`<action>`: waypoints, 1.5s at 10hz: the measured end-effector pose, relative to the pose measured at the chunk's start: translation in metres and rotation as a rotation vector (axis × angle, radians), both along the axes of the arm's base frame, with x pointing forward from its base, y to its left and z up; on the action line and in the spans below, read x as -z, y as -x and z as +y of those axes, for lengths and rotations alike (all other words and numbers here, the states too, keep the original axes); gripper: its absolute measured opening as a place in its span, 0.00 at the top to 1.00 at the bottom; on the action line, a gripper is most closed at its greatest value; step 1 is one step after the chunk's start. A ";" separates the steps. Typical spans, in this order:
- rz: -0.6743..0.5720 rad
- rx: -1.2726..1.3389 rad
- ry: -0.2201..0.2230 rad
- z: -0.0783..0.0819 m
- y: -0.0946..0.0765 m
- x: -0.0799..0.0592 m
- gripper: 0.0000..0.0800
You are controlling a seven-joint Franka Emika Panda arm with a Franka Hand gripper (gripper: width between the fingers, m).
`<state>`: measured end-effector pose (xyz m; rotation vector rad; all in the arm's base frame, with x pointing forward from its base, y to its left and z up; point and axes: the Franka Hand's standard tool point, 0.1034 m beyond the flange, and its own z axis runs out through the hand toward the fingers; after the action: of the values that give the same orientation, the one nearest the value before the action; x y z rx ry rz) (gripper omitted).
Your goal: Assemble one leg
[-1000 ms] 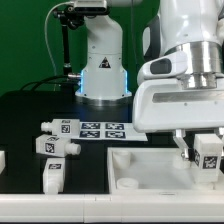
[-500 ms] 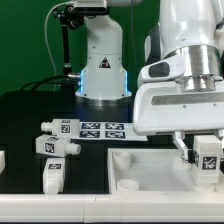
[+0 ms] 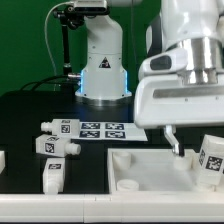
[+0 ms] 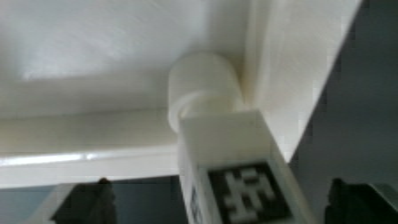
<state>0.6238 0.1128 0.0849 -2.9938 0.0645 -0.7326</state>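
White leg (image 4: 217, 130) sits between the spread, empty fingers of your gripper (image 4: 222, 205), its long axis running straight away from the hand into the tabletop (image 4: 107, 50) corner.

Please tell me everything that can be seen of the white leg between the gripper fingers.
The leg is a short white post, plastic by its look, with a rounded end and a black-and-white tag on one side. It stands tilted, rounded end on the white tabletop near a corner. The gripper is open; neither finger touches it.
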 end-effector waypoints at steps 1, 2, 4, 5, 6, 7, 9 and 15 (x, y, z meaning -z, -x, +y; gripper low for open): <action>0.041 0.001 -0.010 0.000 -0.002 -0.008 0.20; 0.097 -0.002 -0.021 0.005 -0.004 -0.011 0.20; 0.248 -0.002 -0.037 0.009 -0.007 -0.007 0.19; 0.280 0.003 -0.041 0.009 -0.011 -0.004 0.19; 0.373 0.001 -0.043 0.010 -0.007 0.001 0.19; 0.448 -0.001 -0.044 0.008 -0.010 0.002 0.19; 0.482 0.022 -0.046 -0.001 -0.017 0.003 0.19; 0.498 0.321 -0.122 -0.002 -0.017 0.003 0.64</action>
<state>0.6408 0.1113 0.0824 -2.9957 0.5955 0.0233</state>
